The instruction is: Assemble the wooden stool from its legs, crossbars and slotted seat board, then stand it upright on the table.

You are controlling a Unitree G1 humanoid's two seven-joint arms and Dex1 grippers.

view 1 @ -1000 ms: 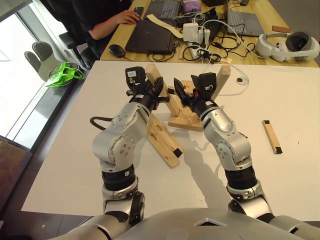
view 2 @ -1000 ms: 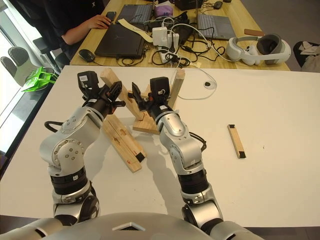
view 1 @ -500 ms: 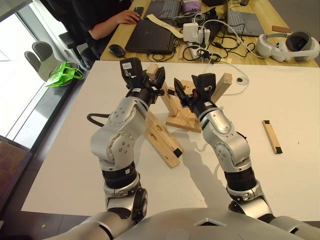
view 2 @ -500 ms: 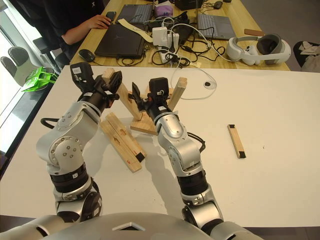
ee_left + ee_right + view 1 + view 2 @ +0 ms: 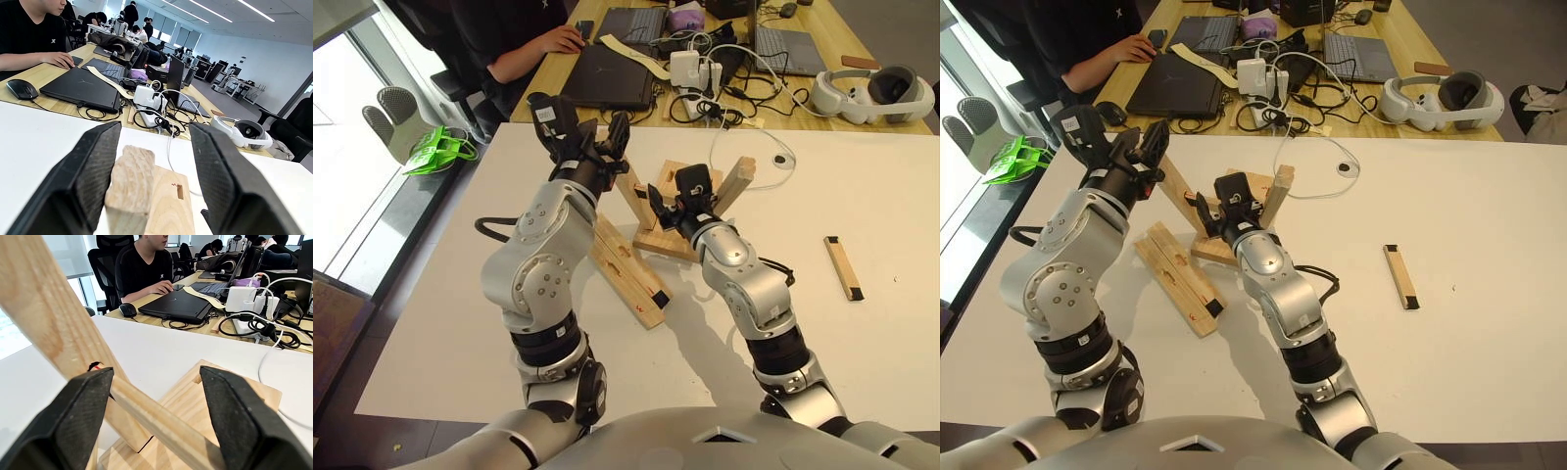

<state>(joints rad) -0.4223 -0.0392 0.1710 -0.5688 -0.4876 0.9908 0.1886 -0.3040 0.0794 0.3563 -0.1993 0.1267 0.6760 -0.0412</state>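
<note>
Though the left leg (image 5: 631, 191) & right leg (image 5: 735, 180) already slant up out of the seat board (image 5: 658, 242), which lies flat on the table (image 5: 862, 176), I'd call the job abt half done at best. L gripper (image 5: 155, 132) hangs above the seat board, part open, jaws either side of the left leg's top w/o touching. R gripper (image 5: 156, 374) is open too, holding nothing, straddling a thin bar (image 5: 161, 423) that meets that leg low down. Left to do: fit the two long slotted pieces (image 5: 628, 272) lying just left of the seat board & the loose crossbar (image 5: 841, 267) well to its right, then stand it up.
</note>
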